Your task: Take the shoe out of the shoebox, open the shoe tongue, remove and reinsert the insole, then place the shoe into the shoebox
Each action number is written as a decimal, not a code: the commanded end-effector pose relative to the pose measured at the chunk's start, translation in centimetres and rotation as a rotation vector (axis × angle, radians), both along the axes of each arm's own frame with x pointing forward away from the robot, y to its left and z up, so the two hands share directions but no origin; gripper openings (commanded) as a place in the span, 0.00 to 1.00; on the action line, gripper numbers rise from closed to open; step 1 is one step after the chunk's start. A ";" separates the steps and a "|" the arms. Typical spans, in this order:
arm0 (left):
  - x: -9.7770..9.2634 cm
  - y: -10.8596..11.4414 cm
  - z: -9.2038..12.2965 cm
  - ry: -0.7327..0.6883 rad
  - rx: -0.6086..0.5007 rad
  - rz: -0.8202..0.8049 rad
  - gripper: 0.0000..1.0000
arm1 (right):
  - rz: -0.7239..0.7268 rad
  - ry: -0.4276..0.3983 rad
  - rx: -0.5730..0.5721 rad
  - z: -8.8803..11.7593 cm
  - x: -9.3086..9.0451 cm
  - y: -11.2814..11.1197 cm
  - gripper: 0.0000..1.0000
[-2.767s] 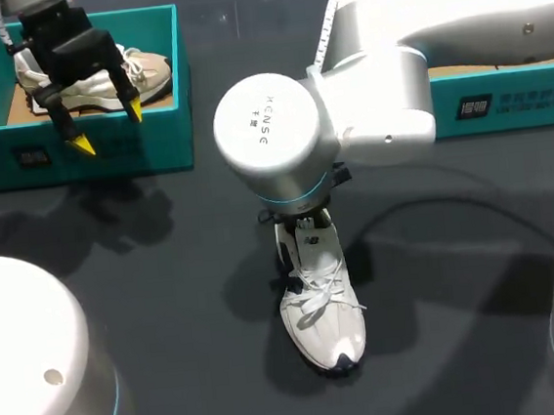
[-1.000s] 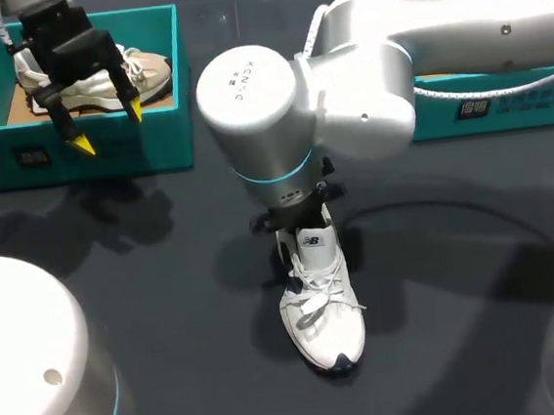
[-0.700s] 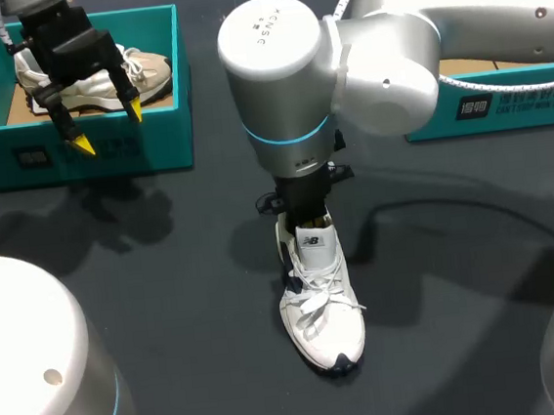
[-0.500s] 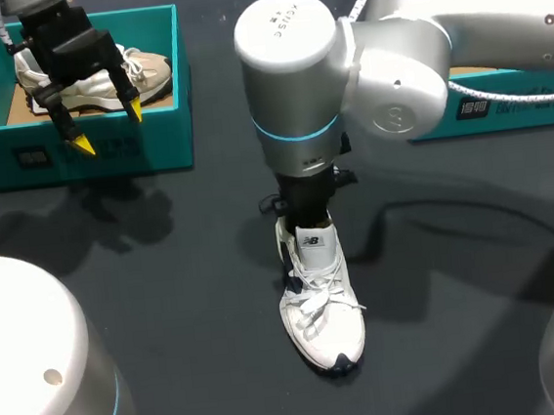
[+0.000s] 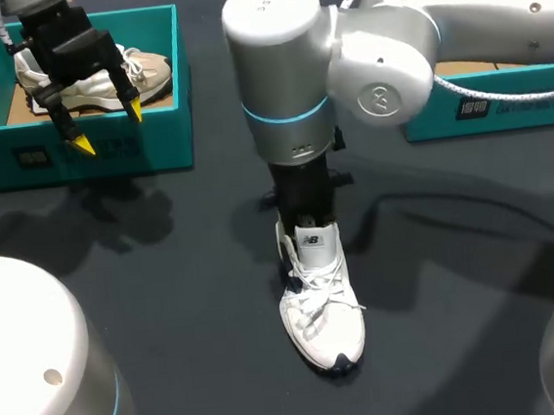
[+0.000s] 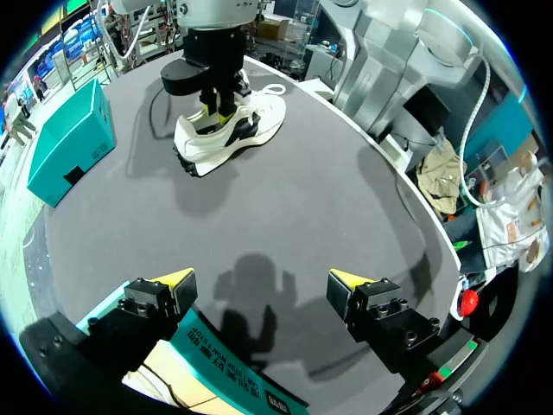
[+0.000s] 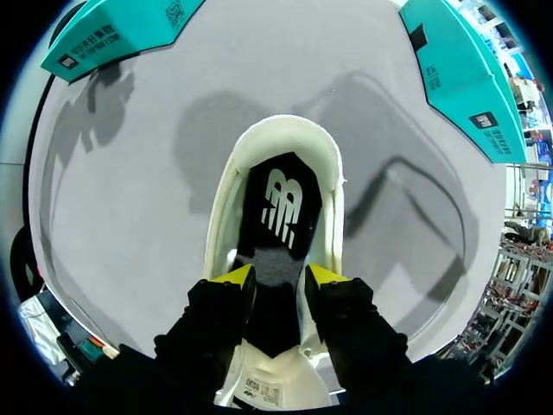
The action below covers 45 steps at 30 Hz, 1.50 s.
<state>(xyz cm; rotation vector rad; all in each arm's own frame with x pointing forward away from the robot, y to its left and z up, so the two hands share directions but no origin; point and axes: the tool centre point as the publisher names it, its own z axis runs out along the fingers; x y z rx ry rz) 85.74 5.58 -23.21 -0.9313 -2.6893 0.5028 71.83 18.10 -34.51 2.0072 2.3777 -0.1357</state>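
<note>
R gripper point(image 7: 278, 278) is sitting in shoe point(image 5: 325, 321) mouth mid-table, over insole point(image 7: 281, 203); it's opening. Shoe's lying toe toward me. L gripper point(image 6: 262, 278) is hanging wide open, empty, farther off by shoebox point(image 5: 104, 146).

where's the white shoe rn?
Head view: the white shoe stands mid-table, toe toward the camera, with the right gripper down in its opening.

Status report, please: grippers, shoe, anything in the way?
Left gripper open, over shoebox edge. Right gripper in white shoe, at insole. Shoe on table. Nothing blocking.
</note>
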 end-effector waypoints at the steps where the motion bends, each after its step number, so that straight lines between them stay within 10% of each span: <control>1: 0.0 0.0 0.0 0.000 0.001 0.000 1.00 | 0.001 0.004 -0.021 0.2 0.1 0.7 0.48; 8: 0.0 0.0 0.0 0.000 0.001 0.000 1.00 | -0.007 0.009 -0.022 0.3 -0.1 0.4 1.00; 45: 0.0 0.0 0.0 0.000 0.001 0.000 1.00 | -0.067 -0.028 -0.031 1.4 -1.0 -0.1 1.00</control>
